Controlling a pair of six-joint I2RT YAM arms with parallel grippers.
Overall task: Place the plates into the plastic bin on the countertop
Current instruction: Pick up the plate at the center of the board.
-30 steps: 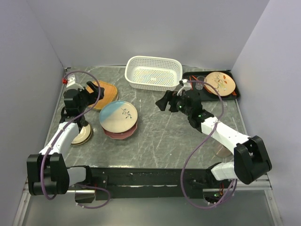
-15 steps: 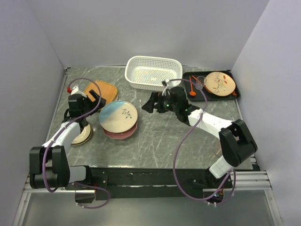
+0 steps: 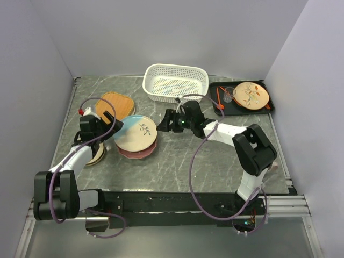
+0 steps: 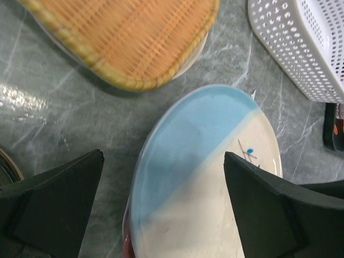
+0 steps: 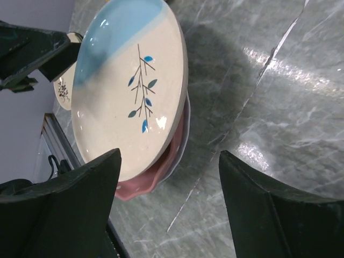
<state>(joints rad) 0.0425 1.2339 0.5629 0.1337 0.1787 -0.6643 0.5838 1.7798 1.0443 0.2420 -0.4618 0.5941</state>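
A pale blue-cream plate (image 3: 135, 133) with a leaf sprig tops a stack on a speckled pink plate (image 3: 137, 152). My left gripper (image 3: 110, 123) is open at the stack's left rim; in the left wrist view its fingertips straddle the blue half of that plate (image 4: 199, 161). From the right, my right gripper (image 3: 166, 122) stands open, and the right wrist view shows the rims of the sprig plate (image 5: 129, 91) and pink plate (image 5: 145, 185) just ahead of its fingers. The orange woven plate (image 3: 115, 105) lies at back left. The white plastic bin (image 3: 175, 83) stands at the back, nothing showing inside it.
A tan plate with a brown rim (image 3: 97, 155) lies under my left arm. At back right, a black tray (image 3: 240, 109) carries a cream plate with red-orange leaves (image 3: 251, 94), a small glass (image 3: 230, 94) and orange utensils. The veined countertop (image 3: 183, 156) is walled on three sides.
My right arm has swung left from near the tray to the plate stack's right rim, and its jaws have narrowed a little. The left gripper has moved from the orange plate toward the stack.
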